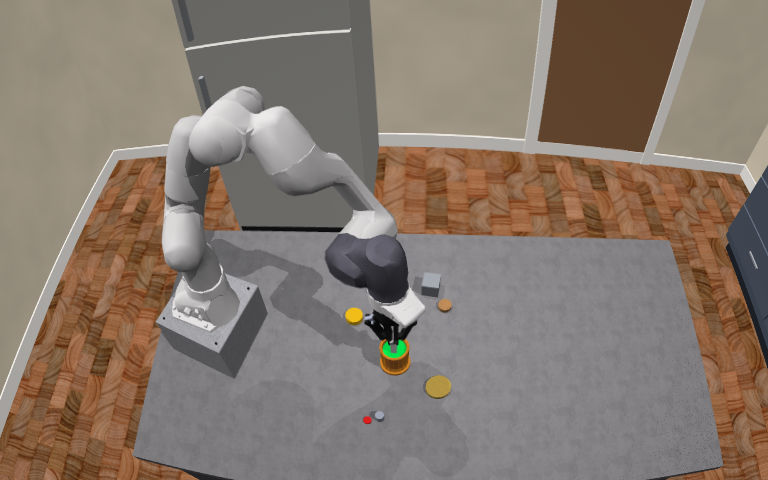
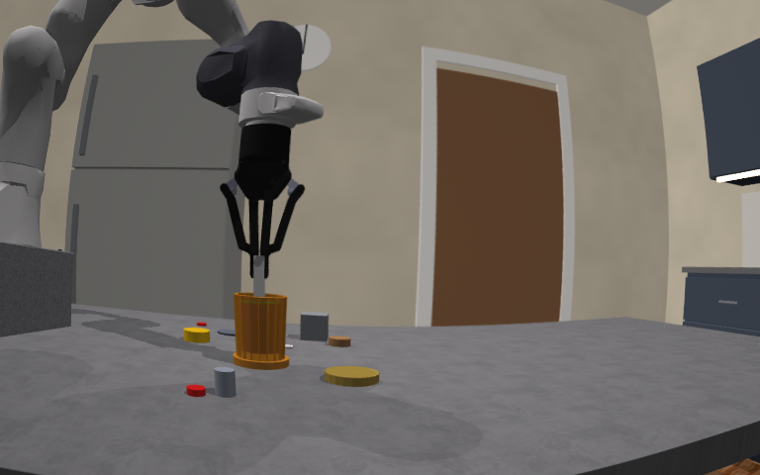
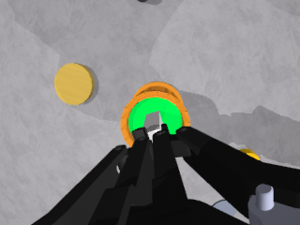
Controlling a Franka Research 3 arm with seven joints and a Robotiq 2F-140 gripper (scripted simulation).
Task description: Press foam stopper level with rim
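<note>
An orange ribbed jar (image 1: 394, 363) (image 2: 260, 330) (image 3: 127, 120) stands upright on the grey table (image 1: 566, 339). A green foam stopper (image 1: 387, 349) (image 3: 142, 116) fills its mouth. In the side view the stopper is hidden behind the jar wall, below the rim. My gripper (image 1: 394, 343) (image 2: 258, 286) (image 3: 156, 123) points straight down over the middle of the jar and is shut, with a grey bar held between the fingers. Its closed fingertips are above the jar mouth, and the bar reaches down into the jar towards the stopper.
A yellow disc (image 1: 353, 315) (image 2: 196, 334), a grey cube (image 1: 431, 283) (image 2: 314, 327) and a small brown disc (image 1: 444, 305) (image 2: 338, 340) lie behind the jar. A wide gold disc (image 1: 438, 386) (image 2: 351, 375) (image 3: 74, 84), a red button (image 1: 367, 420) (image 2: 195, 389) and a grey cylinder (image 1: 379, 415) (image 2: 225, 382) lie in front.
</note>
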